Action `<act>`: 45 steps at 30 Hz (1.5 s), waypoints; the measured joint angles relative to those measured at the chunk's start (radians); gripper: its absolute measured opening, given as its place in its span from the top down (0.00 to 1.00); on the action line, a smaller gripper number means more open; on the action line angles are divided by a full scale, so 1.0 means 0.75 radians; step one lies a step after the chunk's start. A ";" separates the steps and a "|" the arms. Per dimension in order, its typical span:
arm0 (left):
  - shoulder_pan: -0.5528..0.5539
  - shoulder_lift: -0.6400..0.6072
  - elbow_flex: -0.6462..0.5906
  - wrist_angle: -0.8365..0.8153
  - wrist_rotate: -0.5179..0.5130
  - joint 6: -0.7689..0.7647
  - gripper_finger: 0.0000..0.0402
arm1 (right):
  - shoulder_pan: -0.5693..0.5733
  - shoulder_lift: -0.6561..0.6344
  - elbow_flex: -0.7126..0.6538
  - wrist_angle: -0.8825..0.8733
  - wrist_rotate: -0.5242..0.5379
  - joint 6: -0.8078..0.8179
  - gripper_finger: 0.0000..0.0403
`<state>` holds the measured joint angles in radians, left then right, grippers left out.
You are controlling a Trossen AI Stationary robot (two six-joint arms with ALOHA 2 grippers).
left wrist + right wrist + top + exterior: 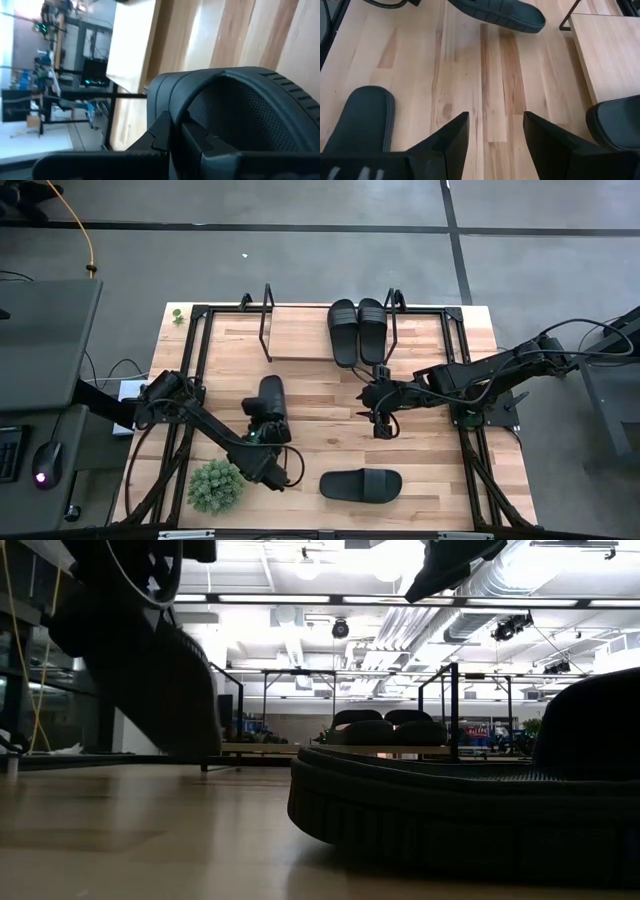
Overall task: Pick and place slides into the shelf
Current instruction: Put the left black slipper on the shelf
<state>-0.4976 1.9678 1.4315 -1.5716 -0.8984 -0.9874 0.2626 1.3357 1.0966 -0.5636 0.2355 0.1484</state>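
Note:
Two black slides (357, 330) lie side by side on the right part of the shelf's light board (300, 335). They also show far off in the low view, as the slides (385, 728). A third slide (360, 484) lies flat on the table near its near edge and fills the low view as the slide (470, 810). My left gripper (262, 435) is shut on the fourth slide (270, 402), left of the table's middle. My right gripper (492, 131) hangs open over bare wood right of the middle, as the gripper (380, 422) in the high view. My left gripper holds the fourth slide by its wide strap (200, 95), at the strap's edge. One finger (210, 147) seems to reach under the strap and the other (162, 132) lies outside it. The slide (150, 660) hangs tilted; whether its low end touches the table cannot be told.
A small green plant (215, 485) stands near the table's near-left corner, close to my left arm. The shelf's black wire end frames (266, 320) rise at both ends of the board. Its left half (295, 330) is bare wood. Black frame bars (200, 330) run along the table's edges.

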 joint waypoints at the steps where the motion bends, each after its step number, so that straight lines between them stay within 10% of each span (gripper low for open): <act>1: 0.000 0.000 0.000 0.000 -0.013 0.020 0.98 | 0.000 0.000 0.000 -0.002 0.001 0.000 0.56; 22: 0.000 0.000 0.292 0.001 -0.371 0.496 0.98 | -0.002 0.000 0.000 -0.002 0.418 -0.203 0.56; 45: 0.001 -0.167 0.289 0.002 -0.593 0.552 0.98 | -0.137 0.001 0.000 -0.001 0.409 -0.233 0.56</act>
<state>-0.4969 1.8424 1.6484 -1.5704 -1.3432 -0.5735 0.1598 1.3361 1.0966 -0.5643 0.5423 -0.0265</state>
